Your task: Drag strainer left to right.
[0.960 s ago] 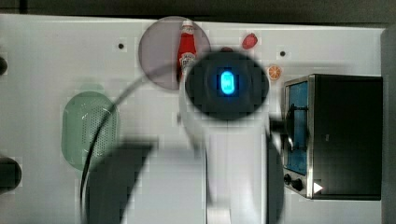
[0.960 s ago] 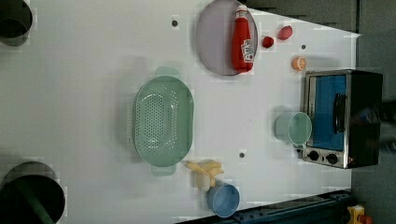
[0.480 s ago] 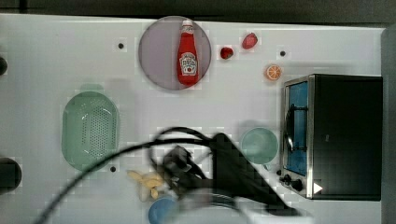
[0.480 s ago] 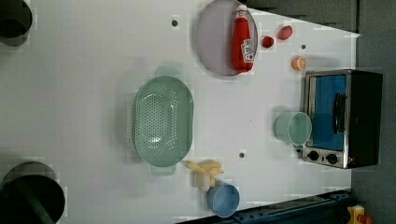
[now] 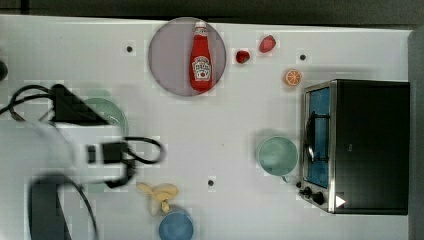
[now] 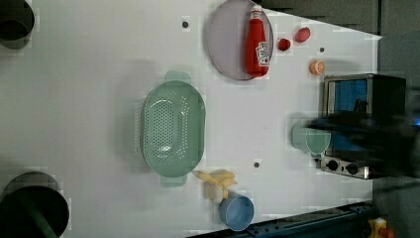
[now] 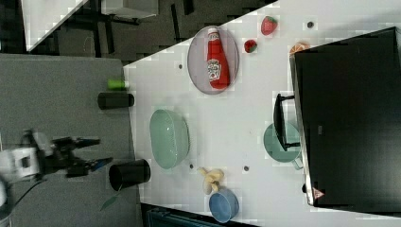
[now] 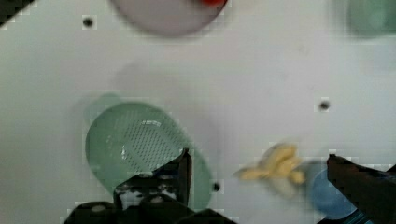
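My gripper [image 8: 257,163] spread wide, empty, above strainer [image 6: 172,130], which sits beside banana [image 6: 217,181], well apart from toaster oven [image 6: 364,124]. Fingers parted to straddle rim for drag.

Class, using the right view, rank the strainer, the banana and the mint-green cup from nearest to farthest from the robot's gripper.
1. The strainer, just to the right view's right of the gripper.
2. The banana, past the strainer and lower in the right view.
3. The mint-green cup, farthest, against the oven.
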Controlling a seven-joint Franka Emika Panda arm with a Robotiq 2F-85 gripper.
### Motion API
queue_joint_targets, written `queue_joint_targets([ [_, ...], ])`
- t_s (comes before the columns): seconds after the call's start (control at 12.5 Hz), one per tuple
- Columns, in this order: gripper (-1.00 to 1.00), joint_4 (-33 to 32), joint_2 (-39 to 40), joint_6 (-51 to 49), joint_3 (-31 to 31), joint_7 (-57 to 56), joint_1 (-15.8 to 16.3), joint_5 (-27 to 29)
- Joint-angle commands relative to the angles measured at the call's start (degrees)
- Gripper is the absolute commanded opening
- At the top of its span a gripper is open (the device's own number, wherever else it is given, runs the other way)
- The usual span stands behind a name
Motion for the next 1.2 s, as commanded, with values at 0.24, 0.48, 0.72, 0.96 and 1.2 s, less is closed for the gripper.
queue_joint_targets([
  [0.24, 1.0, -0.65, 11.4, 10.35, 10.4, 35.76, 1.5, -0.17],
  [0.48, 1.0, -1.18, 20.13, 17.33, 12.49, 54.37, 2.22, -5.32],
  [0.72, 1.0, -1.21, 29.19, 21.81, 12.35, 66.77, 2.83, -12.2],
  [0.96, 1.0, -1.35, 37.54, 28.57, 11.58, 68.5, 2.82, -15.81],
  [1.2, 1.0, -2.63, 43.02, 37.66, 9.1, 68.52, 2.82, -17.34],
])
